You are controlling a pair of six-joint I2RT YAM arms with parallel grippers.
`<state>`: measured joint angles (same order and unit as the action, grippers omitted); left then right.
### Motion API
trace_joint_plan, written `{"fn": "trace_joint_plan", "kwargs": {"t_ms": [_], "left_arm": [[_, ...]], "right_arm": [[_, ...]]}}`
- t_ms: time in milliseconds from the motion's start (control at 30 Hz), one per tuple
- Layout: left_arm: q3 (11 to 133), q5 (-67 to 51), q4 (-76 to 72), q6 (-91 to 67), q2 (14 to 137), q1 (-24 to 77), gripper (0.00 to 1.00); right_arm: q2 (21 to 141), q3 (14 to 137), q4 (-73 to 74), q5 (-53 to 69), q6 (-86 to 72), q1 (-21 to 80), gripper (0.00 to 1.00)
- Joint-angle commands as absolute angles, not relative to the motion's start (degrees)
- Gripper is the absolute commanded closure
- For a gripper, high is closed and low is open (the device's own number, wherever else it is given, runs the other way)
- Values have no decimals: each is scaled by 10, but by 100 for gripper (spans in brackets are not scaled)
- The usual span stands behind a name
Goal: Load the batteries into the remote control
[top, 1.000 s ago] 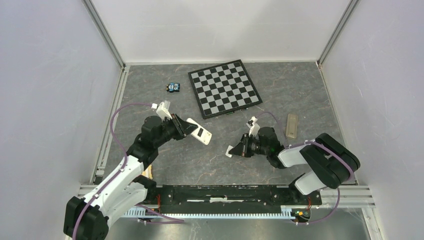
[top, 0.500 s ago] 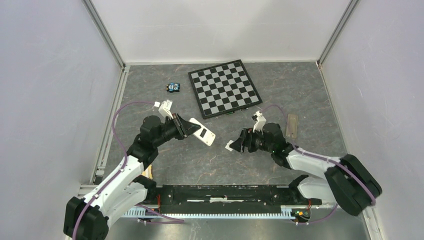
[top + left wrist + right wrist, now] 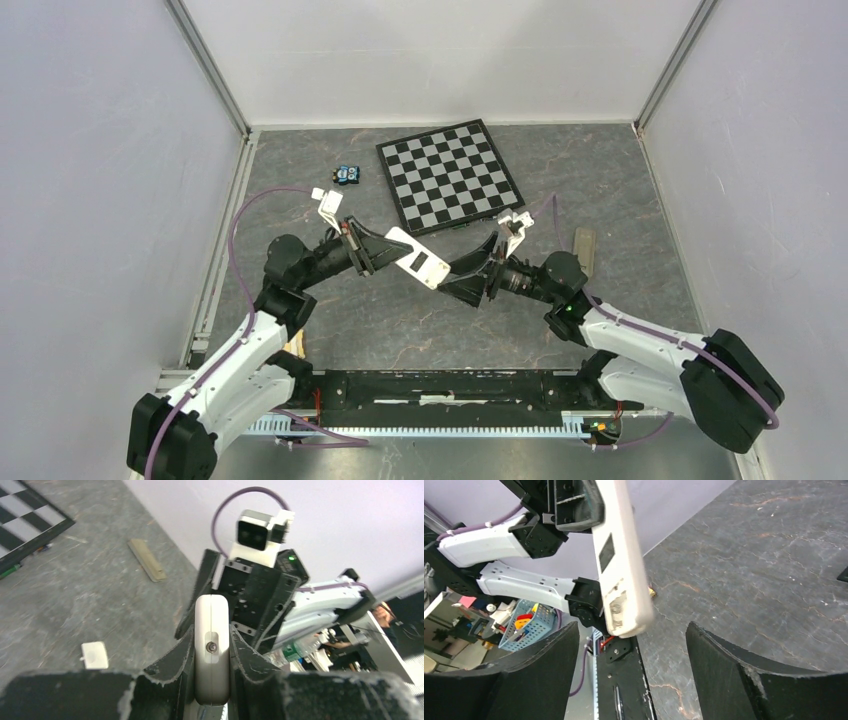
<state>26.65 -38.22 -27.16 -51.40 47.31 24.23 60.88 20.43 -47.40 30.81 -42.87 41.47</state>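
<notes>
Pale lilac walls [image 3: 90, 150] surround a grey marbled floor [image 3: 600, 190].

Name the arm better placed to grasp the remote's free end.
Likely right: the right gripper, open, faces the free end of the remote control; the left gripper is shut on its other end.

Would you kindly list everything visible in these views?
table: one, grey, under everything
chessboard: one, black and white, back centre
small gadget: one, blue-black, left of chessboard
flat strip: one, tan, right of chessboard
small square piece: one, white, on the table
slotted slab: one, white, held above the table
left gripper: one, black, shut on the slab
right gripper: one, black, open at slab's free end
</notes>
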Motion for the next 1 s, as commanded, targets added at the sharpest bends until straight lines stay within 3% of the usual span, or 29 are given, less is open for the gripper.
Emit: {"fn": "trace_joint_plan", "kwargs": {"t_ms": [0,133,400,500,567,667,833,900,967], "left_arm": [[268,-437,-397,-581,464,242,98],[265,-444,-414,-600,462,242,98],[268,-437,-405,-613,459,243,93],[283,-458,-362,-593,457,242,65],[304,-466,-287,-554,447,242,53],[319,-483,-248,-539,436,242,44],[363,-513,-135,-474,436,242,52],[362,-515,-137,-479,439,242,60],[357,-517,-150,-491,442,242,79]], "right_arm": [[615,214,-564,286,-475,424,23],[623,213,-637,286,-503,424,43],[656,256,-626,317,-512,425,84],[654,275,-579,316,-486,425,96],[648,289,-527,306,-458,425,100],[645,310,-483,308,-423,424,100],[667,380,-361,346,-360,423,100],[673,391,-337,355,-354,422,100],[676,393,-337,363,-357,423,100]]}}
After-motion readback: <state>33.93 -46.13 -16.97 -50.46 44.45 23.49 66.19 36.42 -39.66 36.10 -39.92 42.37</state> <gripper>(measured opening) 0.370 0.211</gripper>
